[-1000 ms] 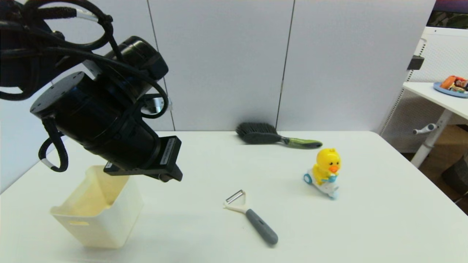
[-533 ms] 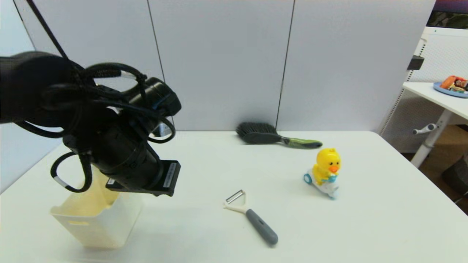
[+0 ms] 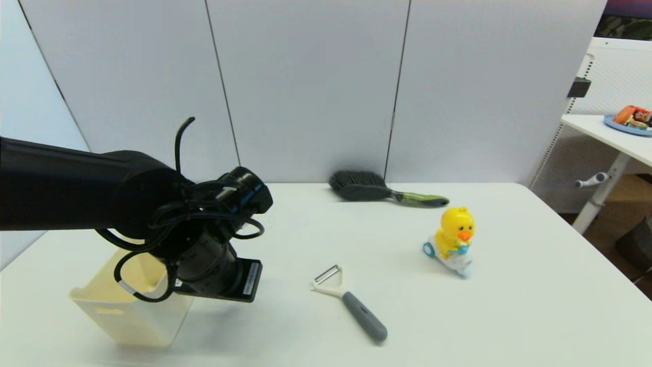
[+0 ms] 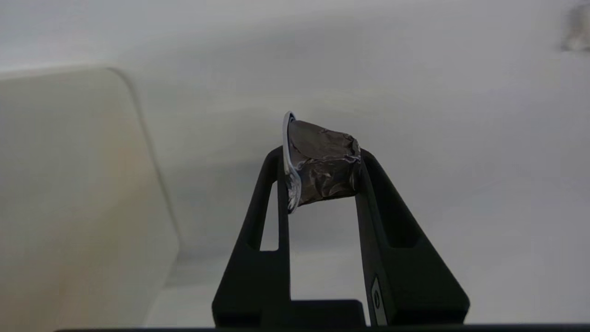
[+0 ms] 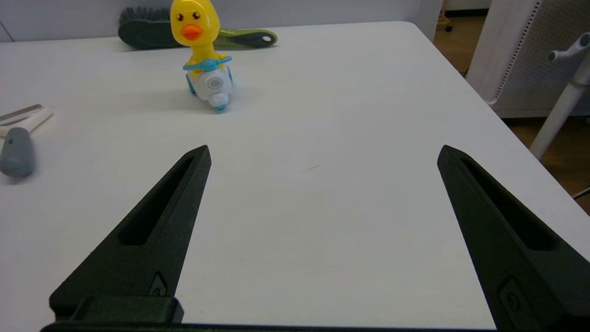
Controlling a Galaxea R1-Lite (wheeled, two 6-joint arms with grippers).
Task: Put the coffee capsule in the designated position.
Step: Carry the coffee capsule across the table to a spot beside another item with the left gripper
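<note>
- The left gripper [image 4: 320, 159] is pinched shut on the capsule [image 4: 322, 168]. The capsule sits sideways between the two finger tips, and its foil side looks crumpled.
- In the head view, the left arm [image 3: 76, 186] reaches in from the left side and hangs low over the table [image 3: 509, 306]. It is just beside the bin [image 3: 130, 318], at its right edge. The arm hides the fingers there.
- In the left wrist view, the capsule is up in the air, over bare table. The bin wall [image 4: 78, 193] is off to one side, so the capsule does not look like it is over the opening.
- The table beside the bin is my guess for where the capsule should go. To do this well, I think the arm should go down until the capsule is right at the table top. Then it should let go.
- The capsule is tiny and light, so it may bounce off the table. Letting go low would help.
- The right gripper [image 5: 322, 152] is open wide and holds nothing. It waits over the table, near the duck [image 5: 203, 50] and the peeler [image 5: 18, 147].
</note>
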